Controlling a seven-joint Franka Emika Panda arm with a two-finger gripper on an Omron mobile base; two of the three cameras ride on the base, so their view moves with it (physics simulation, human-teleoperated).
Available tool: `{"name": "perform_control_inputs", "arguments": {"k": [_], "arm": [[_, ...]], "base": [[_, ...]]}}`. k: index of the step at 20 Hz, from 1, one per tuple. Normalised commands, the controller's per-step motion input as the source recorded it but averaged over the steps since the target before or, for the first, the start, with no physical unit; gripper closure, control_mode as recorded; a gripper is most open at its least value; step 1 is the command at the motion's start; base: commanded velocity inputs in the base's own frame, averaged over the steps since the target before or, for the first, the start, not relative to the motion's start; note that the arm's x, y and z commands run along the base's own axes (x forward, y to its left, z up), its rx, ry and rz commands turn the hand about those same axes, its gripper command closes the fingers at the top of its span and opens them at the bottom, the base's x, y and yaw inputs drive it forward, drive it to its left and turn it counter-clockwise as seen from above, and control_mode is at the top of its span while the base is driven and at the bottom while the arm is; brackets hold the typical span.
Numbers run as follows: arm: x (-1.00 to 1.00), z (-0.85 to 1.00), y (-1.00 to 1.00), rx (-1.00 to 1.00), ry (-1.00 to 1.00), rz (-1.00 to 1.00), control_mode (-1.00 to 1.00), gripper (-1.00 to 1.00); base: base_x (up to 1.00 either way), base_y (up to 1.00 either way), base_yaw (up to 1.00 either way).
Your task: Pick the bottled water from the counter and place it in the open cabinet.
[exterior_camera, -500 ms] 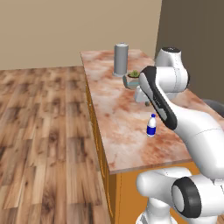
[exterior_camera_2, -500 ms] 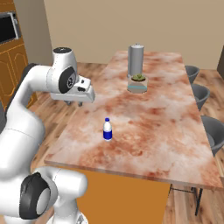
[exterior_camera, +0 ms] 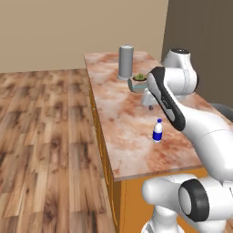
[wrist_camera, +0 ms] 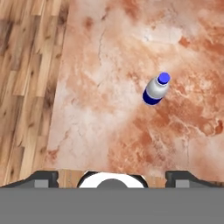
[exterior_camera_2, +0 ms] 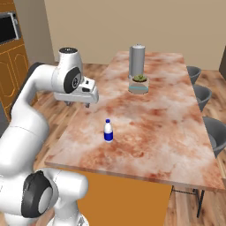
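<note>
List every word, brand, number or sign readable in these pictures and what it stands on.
None can be read.
Bottled water: blue label band, no lettering visible.
Grey cylinder: plain.
Microwave: no legible markings.

Brown wood-plank floor [exterior_camera: 41,136] beneath plain beige walls [exterior_camera_2: 145,24], with a dark brown wall panel [exterior_camera: 200,41] to one side, grey chairs [exterior_camera_2: 211,137] lined along the long marbled table [exterior_camera_2: 176,110], and orange wooden cabinetry [exterior_camera_2: 9,75] holding a built-in black microwave [exterior_camera_2: 8,27].
</note>
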Motion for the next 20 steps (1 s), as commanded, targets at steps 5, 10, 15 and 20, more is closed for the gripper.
{"name": "perform_control_inputs", "arguments": {"k": [5, 10, 15, 20], "arm": [[-0.09, -0.04, -0.92, 0.24, -0.06, -0.27, -1.0, -1.0], [-0.18, -0.04, -1.0, 0.3, -0.15, 0.02, -1.0, -1.0], [0.01, -0.13, -0.62, 0.12, -0.07, 0.14, -1.0, -1.0], [0.03, -0.05, -0.29, 0.04, -0.04, 0.18, -1.0, -1.0]], "base": [[0.0, 0.0, 0.0], [0.0, 0.0, 0.0], [0.0, 0.0, 0.0], [0.0, 0.0, 0.0]]}}
